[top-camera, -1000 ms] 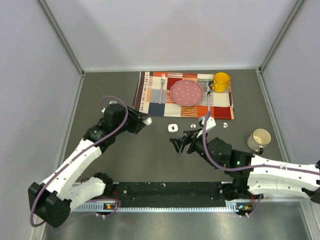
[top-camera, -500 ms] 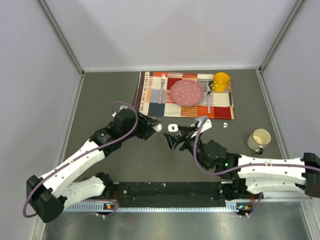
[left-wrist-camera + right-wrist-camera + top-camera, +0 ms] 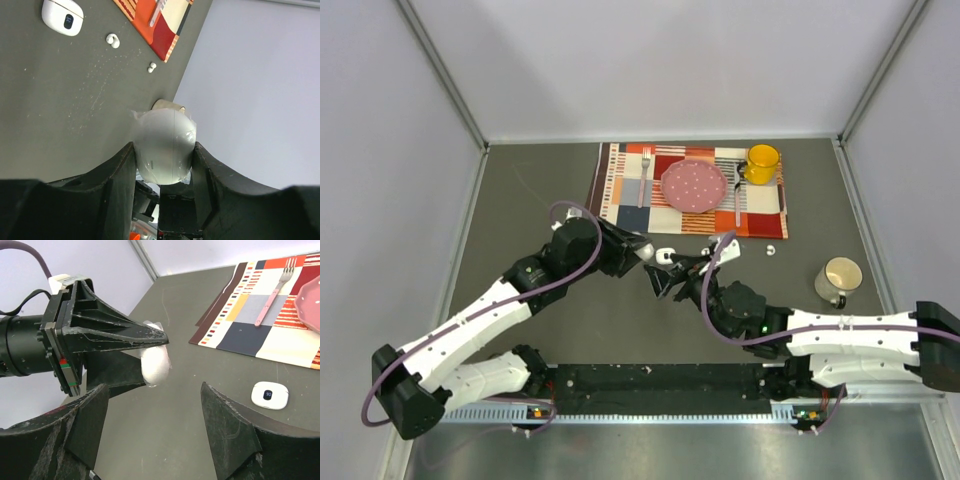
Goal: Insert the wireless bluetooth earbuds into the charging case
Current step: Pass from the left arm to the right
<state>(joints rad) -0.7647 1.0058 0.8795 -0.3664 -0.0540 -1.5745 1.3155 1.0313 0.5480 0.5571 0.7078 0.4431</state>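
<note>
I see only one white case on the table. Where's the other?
Top view: the other white case is held in the jaws of the left gripper, mid-table, just left of the tabletop case.

You have soft, even light on the table [image 3: 520, 200], with only faint shadows. In your left wrist view the white case [image 3: 165, 147] looks slightly blurred and glossy.
</note>
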